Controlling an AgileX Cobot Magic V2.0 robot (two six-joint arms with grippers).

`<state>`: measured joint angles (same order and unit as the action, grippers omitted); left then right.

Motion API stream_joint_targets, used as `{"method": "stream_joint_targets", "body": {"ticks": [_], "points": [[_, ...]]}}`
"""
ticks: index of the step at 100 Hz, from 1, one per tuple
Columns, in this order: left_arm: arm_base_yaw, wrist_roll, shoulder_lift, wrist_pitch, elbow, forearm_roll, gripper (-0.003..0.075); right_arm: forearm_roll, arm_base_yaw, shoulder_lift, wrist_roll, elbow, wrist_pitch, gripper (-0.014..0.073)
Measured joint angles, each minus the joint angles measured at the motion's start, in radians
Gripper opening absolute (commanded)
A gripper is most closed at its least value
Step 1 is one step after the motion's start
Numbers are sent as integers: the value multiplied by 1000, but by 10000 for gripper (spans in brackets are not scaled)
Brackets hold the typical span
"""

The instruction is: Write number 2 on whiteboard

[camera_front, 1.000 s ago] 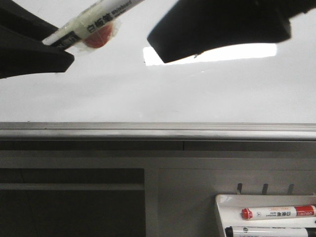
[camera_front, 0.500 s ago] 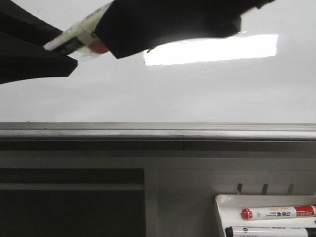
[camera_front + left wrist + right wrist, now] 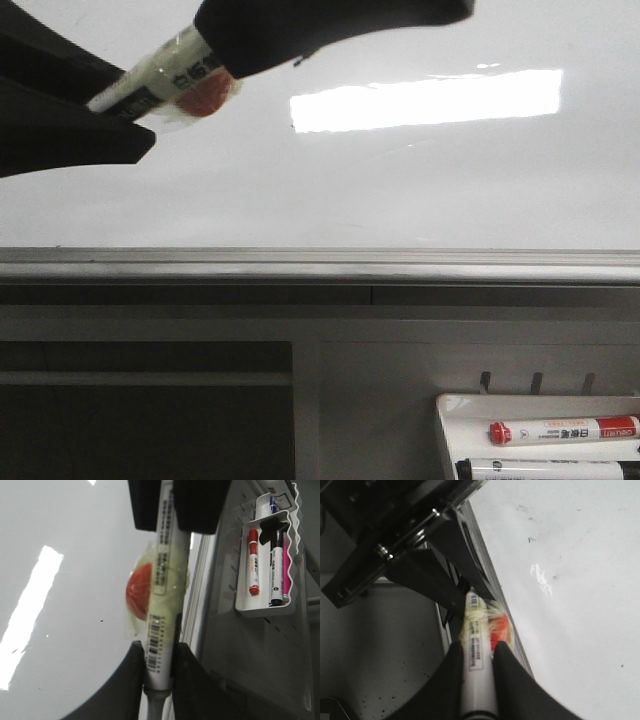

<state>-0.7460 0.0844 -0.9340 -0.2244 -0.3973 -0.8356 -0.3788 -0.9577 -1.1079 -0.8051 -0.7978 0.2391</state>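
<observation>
Whiteboard: large glossy white flat whiteboard (image 3: 330, 190) with a grey metal edge strip is filling the upper front view, a bright rectangular reflection lying toward 1 o'clock; no drawn digit is showing on it.
Left gripper: black left gripper (image 3: 159, 667) is reaching in from 9 o'clock, its fingers (image 3: 127, 680) closing on the lower barrel of the marker.
Marker: white whiteboard marker with yellowish tape and a red disc (image 3: 165, 78) is slanting at 11 o'clock, over the board.
Right gripper: black right gripper (image 3: 476, 655) is coming in from 12 o'clock, its fingers (image 3: 512, 680) pinching the same marker further up.
Tray: small white marker tray (image 3: 450, 425) is sitting at 5 o'clock, holding a red-capped marker (image 3: 565, 430) and a black-capped one (image 3: 545, 468).
</observation>
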Motion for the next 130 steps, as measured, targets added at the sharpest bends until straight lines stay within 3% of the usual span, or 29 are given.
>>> {"method": "stream_joint_targets", "body": {"ticks": [24,31,39,50,57,63,83,91,111,130], "points": [[0,0,0,0,0,0,-19,0,0,-1,0,0,0,-72],[0,0,0,0,0,0,15,0,0,-1,0,0,0,-72],[0,0,0,0,0,0,132,0,0,-1,-2,0,0,-72],[0,0,8,0,0,6,403,-4,0,-1,-2,0,-7,-72],[0,-2,32,2,0,19,509,-4,0,-1,-2,-2,-14,-72],[0,-2,66,2,0,36,535,-4,0,-1,-2,-2,-16,-72],[0,-2,256,97,0,141,519,-4,0,-1,0,-2,-22,-72],[0,-2,335,156,0,189,445,-7,0,-5,0,-2,-40,-72],[21,-4,456,236,0,256,150,-116,59,-59,30,-16,-106,-70],[83,-4,463,255,0,312,131,-193,156,-150,37,-105,-61,-70]]}}
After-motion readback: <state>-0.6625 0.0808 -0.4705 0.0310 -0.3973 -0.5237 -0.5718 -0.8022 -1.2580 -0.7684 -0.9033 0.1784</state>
